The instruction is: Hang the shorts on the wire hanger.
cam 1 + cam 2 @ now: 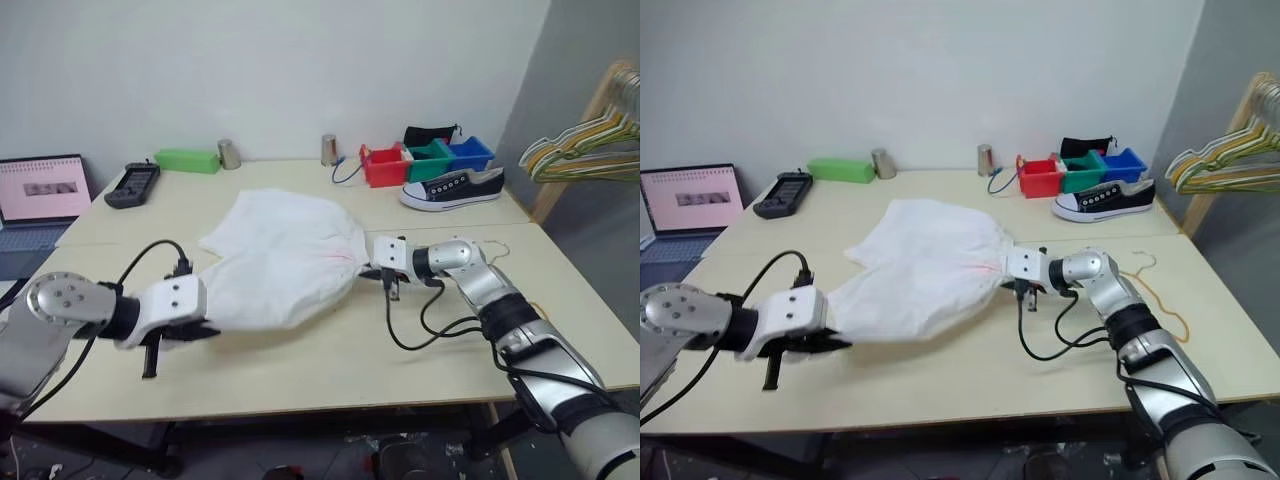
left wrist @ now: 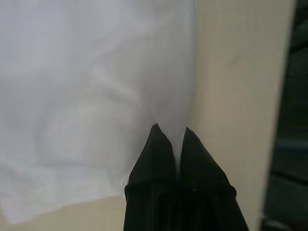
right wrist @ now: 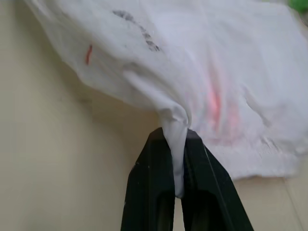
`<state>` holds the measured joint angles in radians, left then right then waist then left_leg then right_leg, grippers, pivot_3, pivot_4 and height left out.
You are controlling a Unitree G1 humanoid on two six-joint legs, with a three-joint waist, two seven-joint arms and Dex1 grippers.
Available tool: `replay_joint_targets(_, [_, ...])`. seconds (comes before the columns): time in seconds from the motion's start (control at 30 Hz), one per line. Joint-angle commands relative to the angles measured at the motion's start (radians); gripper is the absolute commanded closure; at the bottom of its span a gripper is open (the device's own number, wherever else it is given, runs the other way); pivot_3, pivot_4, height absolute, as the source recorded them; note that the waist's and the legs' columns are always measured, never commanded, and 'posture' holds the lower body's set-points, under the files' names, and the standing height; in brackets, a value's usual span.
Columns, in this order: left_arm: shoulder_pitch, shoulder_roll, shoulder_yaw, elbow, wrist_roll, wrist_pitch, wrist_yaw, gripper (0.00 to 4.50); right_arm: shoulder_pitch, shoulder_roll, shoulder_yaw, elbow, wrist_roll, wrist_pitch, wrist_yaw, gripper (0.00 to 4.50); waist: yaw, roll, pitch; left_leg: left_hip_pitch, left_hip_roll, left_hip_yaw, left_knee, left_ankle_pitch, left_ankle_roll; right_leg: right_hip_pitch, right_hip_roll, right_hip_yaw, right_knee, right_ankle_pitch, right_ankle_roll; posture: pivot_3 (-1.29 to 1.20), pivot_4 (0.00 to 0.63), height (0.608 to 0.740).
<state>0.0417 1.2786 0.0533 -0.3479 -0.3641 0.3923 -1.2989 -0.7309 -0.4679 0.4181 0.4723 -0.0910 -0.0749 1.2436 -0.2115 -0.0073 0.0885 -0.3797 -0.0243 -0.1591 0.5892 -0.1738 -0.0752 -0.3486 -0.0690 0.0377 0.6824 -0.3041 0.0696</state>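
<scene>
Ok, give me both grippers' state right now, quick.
Left gripper: fingers closed on the shorts.
Right gripper: fingers closed on a pinch of the shorts' other edge.

Both arms reach inward low over the table, the left end effector (image 1: 205,333) and the right end effector (image 1: 1008,268) facing each other, each with its black fingers (image 3: 185,159) pinched closed on white cloth.
</scene>
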Motion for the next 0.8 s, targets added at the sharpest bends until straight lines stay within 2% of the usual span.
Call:
replay_joint_targets(0.03, [0.086,0.037,0.114,-0.191,-0.148,0.123,-0.08,4.5,0.107,-0.153,0.053,-0.396,0.144,0.227,0.288,4.46,0.026,0.001,0.001,-0.002,0.0,0.0,0.0,0.0,0.0,-0.001,0.0,0.0,0.0,0.0,0.0,-0.09,0.023,0.74])
replay_joint_targets(0.17, [0.159,0.037,0.166,-0.296,-0.28,0.217,-0.144,4.5,0.156,-0.355,0.127,-0.634,0.309,0.403,0.371,4.46,0.055,0.004,0.003,-0.006,-0.001,0.004,0.001,0.0,0.0,-0.004,0.0,0.001,-0.001,0.0,0.0,-0.11,0.024,0.74])
replay_joint_targets(0.23, [0.111,0.02,0.123,-0.268,-0.31,0.241,-0.152,4.5,0.133,-0.425,0.181,-0.661,0.389,0.468,0.371,4.46,0.066,0.004,0.003,-0.005,0.0,0.007,0.001,-0.002,-0.001,-0.004,0.0,0.001,-0.001,-0.001,-0.001,-0.11,0.022,0.74])
replay_joint_targets(0.3, [-0.037,-0.031,0.01,-0.138,-0.253,0.239,-0.137,4.5,0.065,-0.401,0.202,-0.578,0.424,0.524,0.371,4.46,0.07,0.003,0.003,-0.002,0.002,0.009,0.001,-0.004,-0.001,-0.005,0.0,-0.001,-0.001,-0.002,-0.003,-0.11,0.019,0.74])
replay_joint_targets(0.37, [-0.26,-0.136,-0.139,0.115,-0.064,0.129,-0.099,4.5,-0.052,-0.272,0.171,-0.356,0.392,0.541,0.334,4.46,0.064,0.004,0.004,0.0,0.003,0.012,0.001,-0.007,-0.007,-0.006,0.0,-0.003,-0.002,-0.003,-0.005,-0.11,0.014,0.74])
replay_joint_targets(0.4, [-0.436,-0.226,-0.223,0.353,0.084,0.017,-0.029,4.5,-0.153,-0.169,0.14,-0.156,0.356,0.507,0.255,4.46,0.055,0.005,0.004,0.0,0.003,0.013,0.003,-0.008,-0.007,-0.006,0.0,-0.004,-0.002,-0.003,-0.005,-0.12,0.012,0.74])
replay_joint_targets(0.43, [-0.635,-0.32,-0.301,0.64,0.247,-0.123,0.122,4.5,-0.271,-0.063,0.097,0.07,0.318,0.443,0.111,4.46,0.049,0.007,0.0,-0.001,0.004,0.013,0.002,-0.008,-0.007,-0.008,0.0,-0.004,-0.004,-0.003,-0.005,-0.12,0.01,0.74])
replay_joint_targets(0.47, [-0.78,-0.388,-0.356,0.864,0.359,-0.235,0.229,4.5,-0.358,0.011,0.067,0.244,0.289,0.385,0.014,4.46,0.045,0.003,0.005,0.004,0.003,0.013,0.004,-0.007,-0.007,0.001,0.0,-0.006,-0.004,-0.001,-0.003,-0.12,0.006,0.74])
replay_joint_targets(0.5, [-0.961,-0.459,-0.39,1.121,0.456,-0.325,0.434,4.5,-0.471,0.086,0.022,0.441,0.252,0.301,-0.213,4.46,0.037,-0.002,0.005,0.001,0.002,0.012,0.004,-0.007,-0.006,0.004,0.0,-0.006,-0.005,0.009,0.0,-0.12,0.0,0.74])
replay_joint_targets(0.53, [-1.12,-0.506,-0.421,1.32,0.544,-0.389,0.673,4.5,-0.572,0.136,-0.013,0.59,0.213,0.211,-0.46,4.46,0.031,-0.004,0.004,-0.004,0.001,0.008,0.0,-0.002,0.001,0.0,0.001,-0.006,-0.007,0.016,0.003,-0.13,0.0,0.74])
replay_joint_targets(0.57, [-1.239,-0.534,-0.45,1.454,0.615,-0.432,0.868,4.5,-0.648,0.166,-0.037,0.691,0.18,0.141,-0.664,4.46,0.027,-0.009,0.004,-0.006,0.0,0.0,0.0,0.011,0.005,-0.004,0.006,-0.004,-0.008,0.023,0.008,-0.13,0.0,0.74])
replay_joint_targets(0.6, [-1.317,-0.553,-0.471,1.548,0.667,-0.466,1.0,4.5,-0.698,0.187,-0.055,0.761,0.153,0.091,-0.797,4.46,0.027,-0.012,0.004,-0.009,-0.003,-0.008,0.003,0.018,-0.003,-0.005,0.009,-0.004,-0.006,0.029,0.009,-0.14,0.0,0.74])
replay_joint_targets(0.67, [-1.456,-0.572,-0.458,1.638,0.707,-0.488,1.213,4.5,-0.793,0.19,-0.072,0.828,0.086,-0.005,-1.044,4.46,0.025,-0.015,0.002,-0.024,-0.003,-0.01,0.0,0.018,-0.006,-0.025,0.009,-0.001,-0.007,0.029,0.01,-0.16,0.0,0.74])
replay_joint_targets(0.7, [-1.534,-0.571,-0.461,1.661,0.739,-0.504,1.324,4.5,-0.844,0.181,-0.086,0.845,0.053,-0.06,-1.168,4.46,0.025,-0.016,0.002,-0.035,-0.004,-0.01,0.0,0.019,-0.016,-0.039,0.008,0.001,-0.002,0.032,0.005,-0.17,0.0,0.74])
replay_joint_targets(0.8, [-1.689,-0.549,-0.471,1.68,0.819,-0.563,1.553,4.5,-0.92,0.169,-0.123,0.859,-0.002,-0.185,-1.324,4.46,0.02,-0.016,0.001,-0.049,-0.005,-0.001,-0.001,0.018,-0.025,-0.059,0.002,0.004,-0.001,0.032,0.004,-0.17,0.005,0.74])
